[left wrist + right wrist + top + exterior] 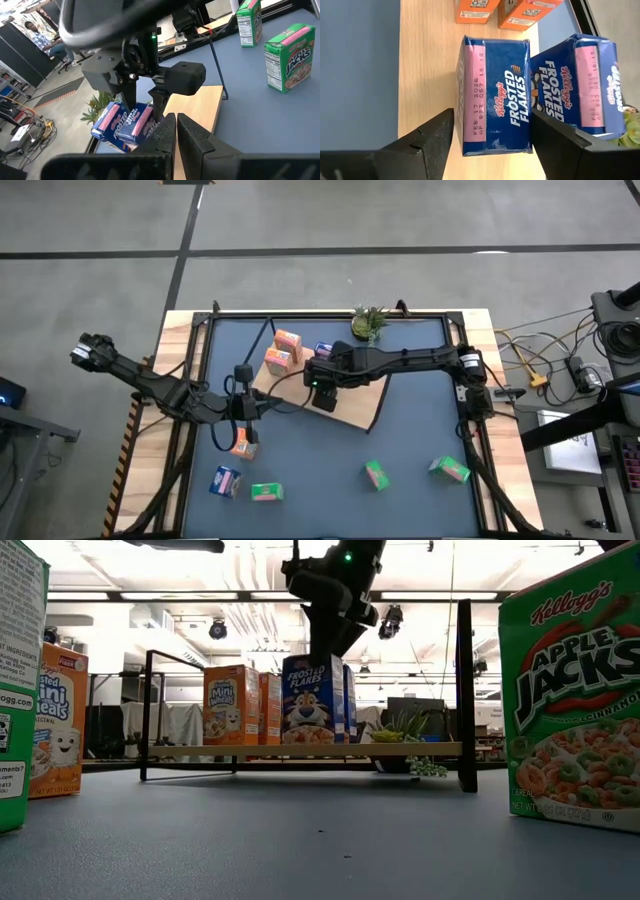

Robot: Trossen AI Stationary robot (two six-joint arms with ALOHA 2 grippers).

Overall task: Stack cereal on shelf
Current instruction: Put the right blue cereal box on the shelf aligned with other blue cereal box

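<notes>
Right claw (pixel 142 107) above two blue cereal boxes (pixel 122 122) on shelf (pixel 197 107).

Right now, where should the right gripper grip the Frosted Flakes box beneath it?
By its broad faces near the top, from straight above: the Frosted Flakes box stands upright on the shelf, narrow top up, between the open jaws of the right gripper.

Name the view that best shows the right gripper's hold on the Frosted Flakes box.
Right wrist view: right gripper open astride the Frosted Flakes box, gaps visible. Low view shows it above the box; high view hides the fingers.
</notes>
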